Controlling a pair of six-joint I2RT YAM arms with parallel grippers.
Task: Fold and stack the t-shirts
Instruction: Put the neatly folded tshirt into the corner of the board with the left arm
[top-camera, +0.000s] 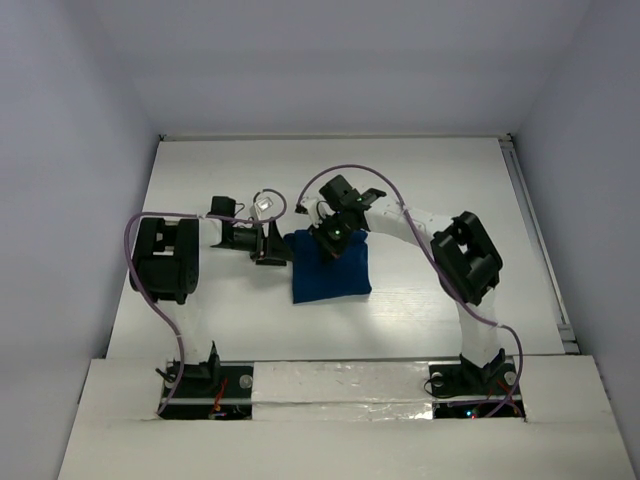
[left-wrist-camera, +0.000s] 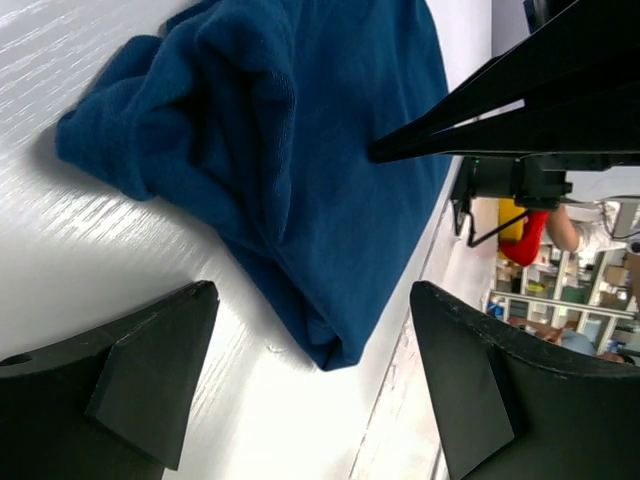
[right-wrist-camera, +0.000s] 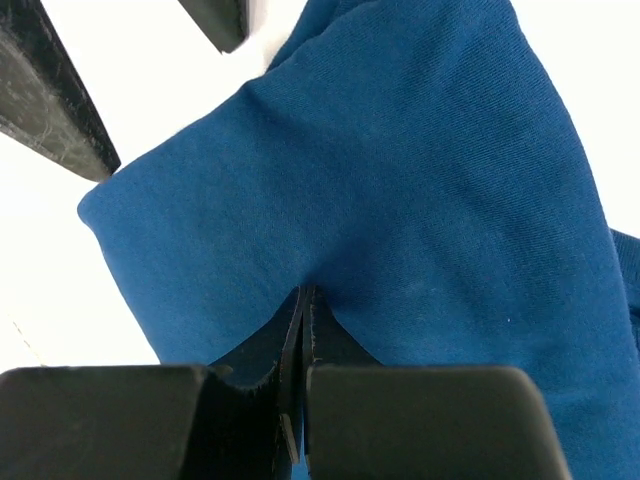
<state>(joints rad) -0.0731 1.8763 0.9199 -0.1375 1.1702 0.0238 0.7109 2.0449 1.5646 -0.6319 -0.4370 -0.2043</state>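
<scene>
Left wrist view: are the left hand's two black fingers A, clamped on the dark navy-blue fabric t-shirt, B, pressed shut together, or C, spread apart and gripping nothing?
C: the left hand stands wide open, its fingers clear of the dark navy-blue fabric t-shirt on the white table.

Table (top-camera: 200, 180): we see a white top with a faint wood grain.
On it: we find one dark blue t-shirt (top-camera: 330, 278), folded into a rough square, near the middle.
Shirt's left edge: we see it bunched and resting on the surface.
</scene>
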